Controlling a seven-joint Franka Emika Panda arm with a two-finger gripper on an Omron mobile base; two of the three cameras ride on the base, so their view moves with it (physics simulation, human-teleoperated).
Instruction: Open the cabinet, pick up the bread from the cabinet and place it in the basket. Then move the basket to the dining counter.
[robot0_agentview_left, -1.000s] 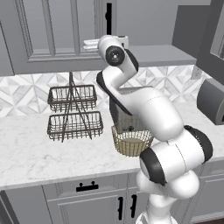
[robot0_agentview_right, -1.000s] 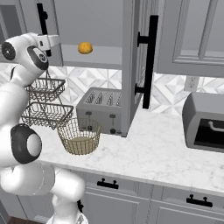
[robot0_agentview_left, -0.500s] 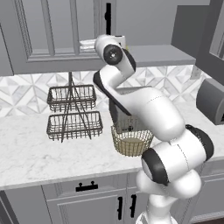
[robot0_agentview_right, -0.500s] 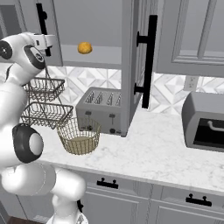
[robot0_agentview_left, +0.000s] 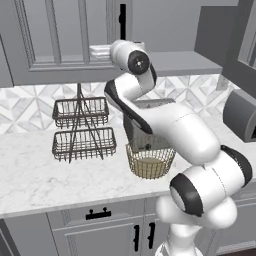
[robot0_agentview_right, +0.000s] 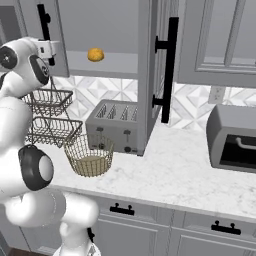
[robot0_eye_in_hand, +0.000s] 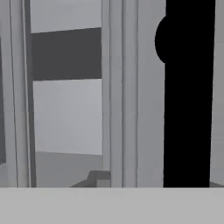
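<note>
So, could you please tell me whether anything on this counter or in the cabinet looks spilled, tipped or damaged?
Nothing stands out. The bread sits on the cabinet shelf, its right door swung open over the toaster. The basket stands upright on the worktop beside the wire rack. No spills.

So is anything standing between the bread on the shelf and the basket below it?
Nothing visible. The bread sits alone on the shelf of the cabinet, whose right door is swung open. The basket stands on the worktop below, top open, with the toaster just behind it.
</note>
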